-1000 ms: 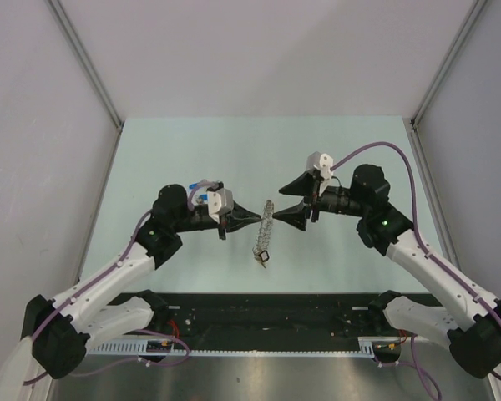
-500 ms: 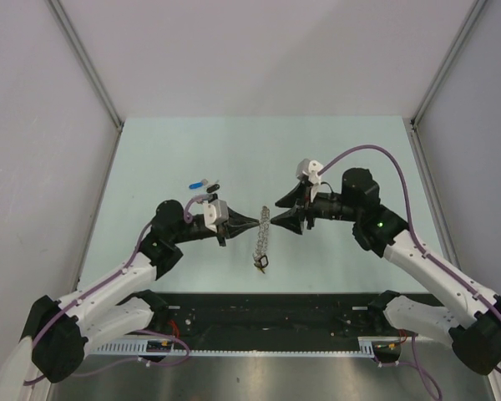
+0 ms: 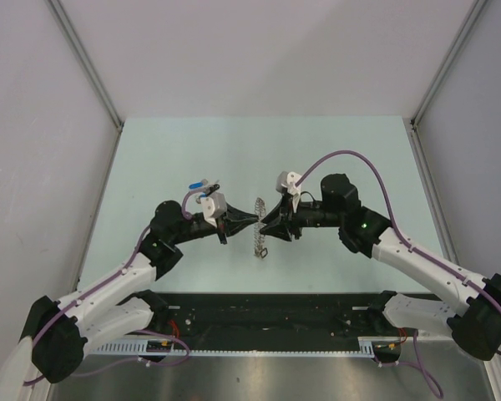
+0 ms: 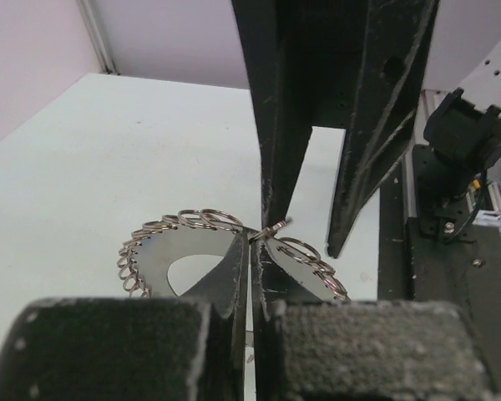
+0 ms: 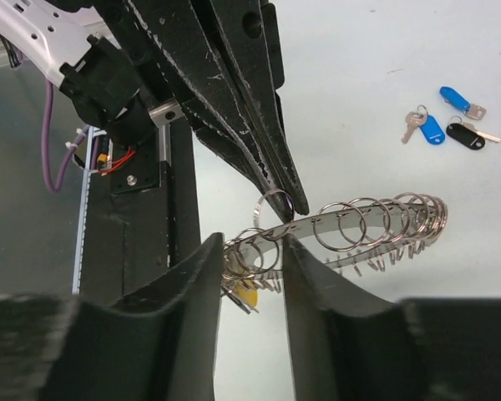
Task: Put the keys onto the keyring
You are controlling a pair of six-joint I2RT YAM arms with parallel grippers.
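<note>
The left gripper [image 3: 255, 220] clamps the keyring [image 5: 376, 219] as the right gripper [image 5: 252, 244], narrowly parted, straddles it and should close gently, square-on, without tugging it free.

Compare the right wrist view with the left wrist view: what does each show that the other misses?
Only the right wrist view shows the keys, lying loose beyond the keyring, and the left gripper from outside, shut on one small ring of the keyring. Only the left wrist view shows the right gripper from outside, open, with its fingertips at the keyring. Both show the keyring itself, between the two grippers.
</note>
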